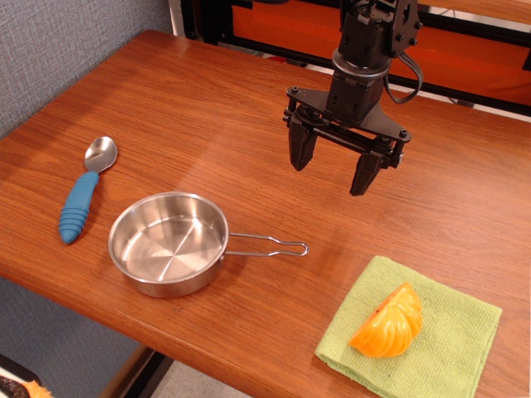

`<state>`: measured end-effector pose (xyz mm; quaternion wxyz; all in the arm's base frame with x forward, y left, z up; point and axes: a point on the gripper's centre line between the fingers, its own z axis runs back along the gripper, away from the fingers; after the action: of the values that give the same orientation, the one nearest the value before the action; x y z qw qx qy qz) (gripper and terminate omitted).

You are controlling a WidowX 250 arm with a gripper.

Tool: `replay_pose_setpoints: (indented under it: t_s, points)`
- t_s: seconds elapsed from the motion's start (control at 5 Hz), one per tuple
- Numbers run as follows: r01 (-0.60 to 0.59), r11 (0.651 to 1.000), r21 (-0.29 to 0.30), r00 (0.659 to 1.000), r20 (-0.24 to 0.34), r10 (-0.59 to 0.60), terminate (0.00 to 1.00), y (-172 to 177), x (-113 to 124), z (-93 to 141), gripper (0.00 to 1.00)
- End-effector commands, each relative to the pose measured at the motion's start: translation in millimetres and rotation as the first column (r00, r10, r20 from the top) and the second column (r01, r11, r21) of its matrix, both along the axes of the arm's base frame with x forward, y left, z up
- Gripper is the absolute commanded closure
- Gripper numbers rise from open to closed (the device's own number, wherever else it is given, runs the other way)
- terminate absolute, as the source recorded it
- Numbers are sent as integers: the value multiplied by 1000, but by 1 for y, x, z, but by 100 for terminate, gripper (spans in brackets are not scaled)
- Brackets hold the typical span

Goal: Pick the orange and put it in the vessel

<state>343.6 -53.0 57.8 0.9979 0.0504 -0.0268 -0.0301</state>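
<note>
- The glossy orange ribbed plastic fruit wedge [387, 322] lies on a green woven cloth [452, 340] at the counter's front right edge.
- The shallow round stainless-steel pan [168, 243] sits near the front left edge, its wire handle pointing right.
- A blue-handled metal spoon [85, 197] lies left of it.
- My black pincer [333, 163] hangs spread and empty above the counter's middle.

Your black two-fingered gripper [332, 162] hangs with jaws spread above bare wooden tabletop [207, 108]. At five o'clock the glossy orange ribbed wedge [387, 322] lies uncovered on a green cloth [452, 332]. At eight o'clock the shallow steel pan [168, 242] sits empty, its wire handle [270, 244] pointing to three o'clock. A blue-handled metal spoon [86, 197] lies at the pan's ten o'clock, apart from it.
</note>
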Motion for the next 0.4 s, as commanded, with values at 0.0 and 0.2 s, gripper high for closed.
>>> replay_pose_setpoints:
  t_s: [0.0, 0.2]
  points:
    - [0, 1000, 0, 1000, 0, 0, 0, 0, 0, 0, 0]
    - [24, 999, -24, 999, 28, -24, 0, -15, -16, 14, 0]
